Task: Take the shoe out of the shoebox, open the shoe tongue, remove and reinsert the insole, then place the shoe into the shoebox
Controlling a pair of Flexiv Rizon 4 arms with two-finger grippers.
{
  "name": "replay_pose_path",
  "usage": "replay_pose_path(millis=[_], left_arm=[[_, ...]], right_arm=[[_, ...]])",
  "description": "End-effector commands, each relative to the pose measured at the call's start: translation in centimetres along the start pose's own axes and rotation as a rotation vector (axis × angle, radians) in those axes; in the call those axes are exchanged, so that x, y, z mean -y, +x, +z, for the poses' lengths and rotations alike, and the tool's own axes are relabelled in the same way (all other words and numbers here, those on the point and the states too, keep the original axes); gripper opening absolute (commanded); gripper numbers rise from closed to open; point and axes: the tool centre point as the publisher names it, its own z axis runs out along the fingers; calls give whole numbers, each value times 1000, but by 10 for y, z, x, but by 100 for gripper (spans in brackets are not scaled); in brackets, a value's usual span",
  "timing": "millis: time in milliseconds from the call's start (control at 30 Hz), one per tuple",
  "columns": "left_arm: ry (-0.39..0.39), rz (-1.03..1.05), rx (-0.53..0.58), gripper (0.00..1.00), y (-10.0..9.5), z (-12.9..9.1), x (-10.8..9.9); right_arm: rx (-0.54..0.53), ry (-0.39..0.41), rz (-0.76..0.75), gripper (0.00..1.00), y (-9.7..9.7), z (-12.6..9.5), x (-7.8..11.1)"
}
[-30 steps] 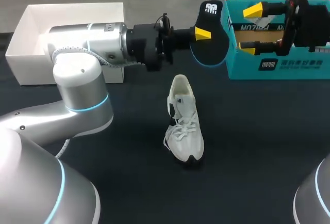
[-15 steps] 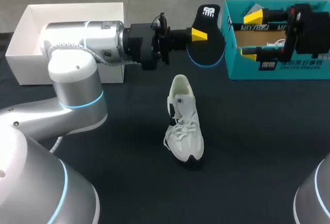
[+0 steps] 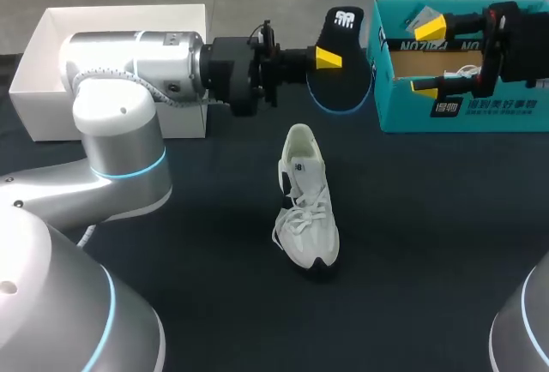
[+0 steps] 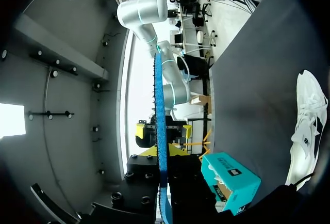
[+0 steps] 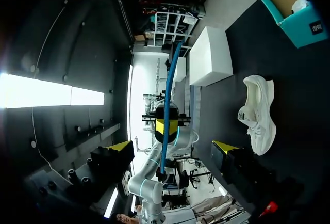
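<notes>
My left gripper [image 3: 324, 57] is shut on a black insole with a blue rim [image 3: 341, 62] and holds it upright above the table, just left of the teal shoebox [image 3: 455, 102]. In the left wrist view the insole [image 4: 160, 126] shows edge-on as a thin blue strip between my fingers. My right gripper [image 3: 426, 57] stands open over the shoebox and faces the insole without touching it. From the right wrist the insole [image 5: 167, 100] stands ahead of the open right gripper [image 5: 171, 147]. The white shoe [image 3: 307, 209] lies on the dark table, toe toward the front.
A white open box [image 3: 51, 55] stands at the back left, behind my left arm. The teal shoebox [image 5: 289, 7] stands at the back right. The shoe [image 4: 307, 131] lies alone on the dark table mat [image 3: 429, 243].
My left arm has drawn the insole a little to the left, away from the shoebox. My right gripper has shifted slightly right and stays open.
</notes>
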Motion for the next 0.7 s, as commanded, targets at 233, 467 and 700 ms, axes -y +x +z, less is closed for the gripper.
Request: replay_pose_path(millis=[233,467,700], left_arm=[[50,-175,-90,0,-5,-6,3],[81,-468,-167,0,-3,-9,-2],[81,-468,-167,0,-3,-9,-2]], right_arm=[[2,5,0,100,0,1,-2],[2,5,0,100,0,1,-2],[2,5,0,100,0,1,-2]])
